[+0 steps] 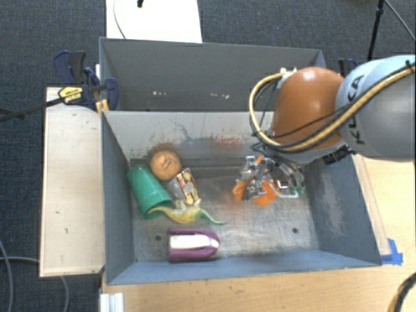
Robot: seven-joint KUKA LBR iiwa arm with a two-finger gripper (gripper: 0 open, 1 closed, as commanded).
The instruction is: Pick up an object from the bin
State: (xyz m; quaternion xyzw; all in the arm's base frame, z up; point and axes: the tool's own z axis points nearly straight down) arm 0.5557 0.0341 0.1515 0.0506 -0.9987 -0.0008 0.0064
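**A:** In the camera view, where is the arm working?

**B:** Right of centre in the bin (195, 77), low over a small orange thing (259, 197) on the floor, well apart from the rest. The jaws are right at it. Whether they are apart or clamped on it I cannot tell, because the orange wrist cover (305, 106) hides too much.

**A:** How would you do this step well?

**B:** I'd centre the jaws on the orange thing, close firmly, then lift straight up, keeping off the right wall.

**A:** And the count?

**B:** One orange thing. On the left there is a cluster:
- one green cup (146, 188) lying on its side
- one brown ball (165, 164) at its top end
- one small clear packet (186, 187) beside it
- one yellow-green toy (188, 216) just below

One purple-and-white thing (193, 244) lies near the front wall. That makes six in all.
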